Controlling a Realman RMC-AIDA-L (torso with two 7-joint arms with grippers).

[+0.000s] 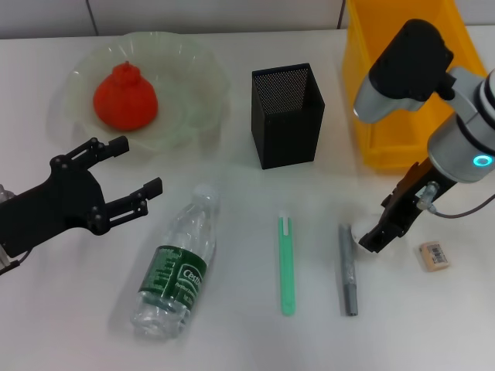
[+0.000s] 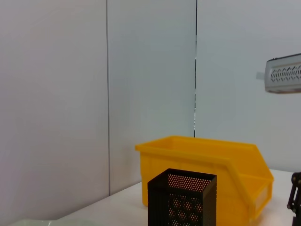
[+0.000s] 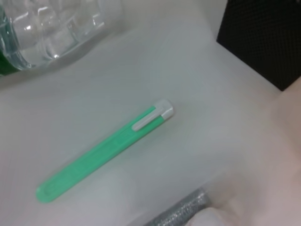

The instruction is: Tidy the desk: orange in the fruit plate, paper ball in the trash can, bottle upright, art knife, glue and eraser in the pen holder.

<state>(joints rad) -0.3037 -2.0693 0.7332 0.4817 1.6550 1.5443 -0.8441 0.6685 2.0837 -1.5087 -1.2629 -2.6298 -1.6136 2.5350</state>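
The orange (image 1: 126, 97) sits in the fruit plate (image 1: 197, 73) at the desk's (image 1: 232, 332) far left corner. The bottle (image 1: 176, 267) lies on its side near the front edge. The paper ball (image 1: 359, 236) rests on the desk with the right gripper (image 1: 373, 238) lowered onto it; its finger state cannot be told. The left gripper (image 1: 131, 174) hovers wide open, holding nothing, near the left edge. The eraser (image 1: 434, 256) lies near the right edge.

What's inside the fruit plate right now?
The orange sits inside the fruit plate, left of centre. Nothing else shows in it. The plate surface directly under the orange is covered, though the plate is translucent elsewhere.
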